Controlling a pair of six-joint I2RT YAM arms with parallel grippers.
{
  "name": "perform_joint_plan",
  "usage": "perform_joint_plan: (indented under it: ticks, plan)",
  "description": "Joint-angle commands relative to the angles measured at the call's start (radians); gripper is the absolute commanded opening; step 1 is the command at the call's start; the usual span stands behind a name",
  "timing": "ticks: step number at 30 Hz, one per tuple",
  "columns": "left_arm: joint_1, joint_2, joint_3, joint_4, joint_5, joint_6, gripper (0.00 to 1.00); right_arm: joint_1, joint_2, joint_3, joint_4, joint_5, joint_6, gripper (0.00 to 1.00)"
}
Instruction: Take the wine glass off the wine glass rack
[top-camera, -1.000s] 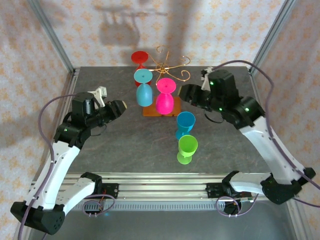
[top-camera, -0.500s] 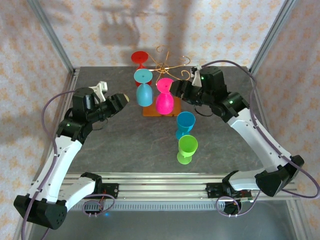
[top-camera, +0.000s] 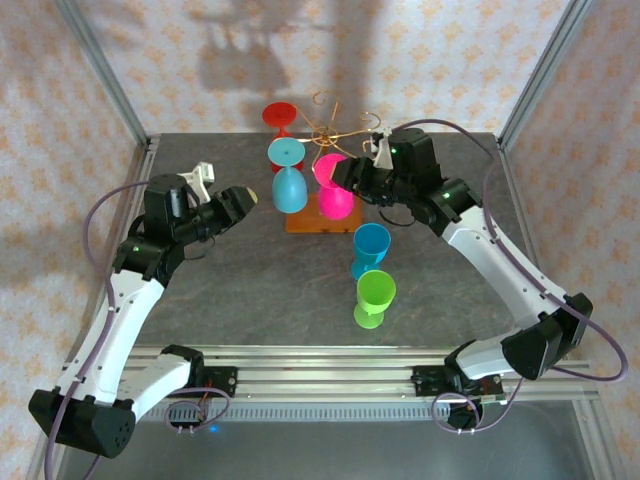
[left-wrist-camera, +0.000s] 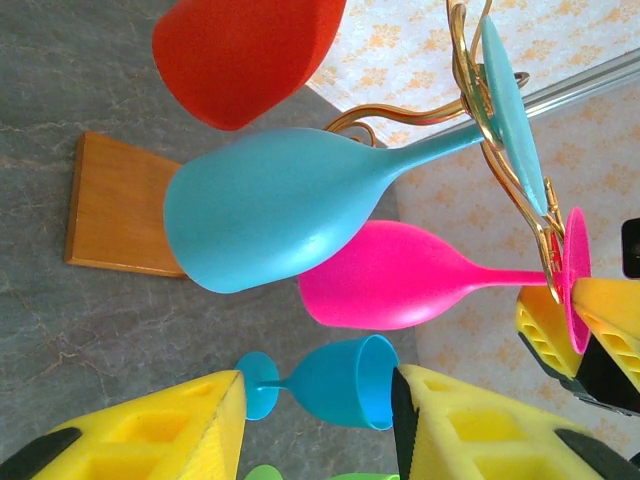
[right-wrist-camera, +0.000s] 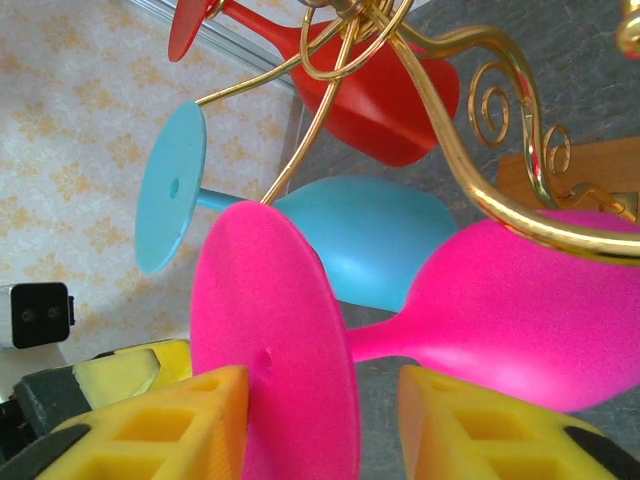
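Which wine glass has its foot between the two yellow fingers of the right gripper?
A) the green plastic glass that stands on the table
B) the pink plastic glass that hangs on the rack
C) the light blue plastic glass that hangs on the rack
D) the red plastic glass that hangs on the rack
B: in the right wrist view the right gripper has the round foot of the pink plastic glass between its fingers, below the thin gold wire rack.

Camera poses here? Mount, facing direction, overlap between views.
Top external: above, behind the arm bases, looking down at the table; left gripper, right gripper show.
Left wrist: on the left arm, facing right at the wine glass rack; own fingers at bottom.
Right wrist: on the right arm, facing left; own fingers flank the pink glass foot.
Shared: both wrist views catch the pink glass, from opposite sides.
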Motion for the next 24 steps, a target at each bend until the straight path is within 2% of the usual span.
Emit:
perform_joint_plan:
  ticks: [1,6,13,24]
  plan:
    - [0.009,0.003,-0.014,0.041,0.016,-0.002,0.43,-0.008,0.005,0.025,0.015,-0.008,0.003,0.39]
    - [0.010,0.006,-0.018,0.045,0.017,-0.003,0.43,-0.008,0.011,0.039,-0.004,-0.008,0.008,0.33]
    - [0.015,0.004,-0.026,0.043,0.022,-0.002,0.43,-0.019,0.005,0.053,-0.022,-0.020,0.029,0.32]
    - [0.019,-0.012,-0.040,0.044,0.018,-0.004,0.43,-0.020,0.013,0.068,-0.030,-0.043,0.051,0.23]
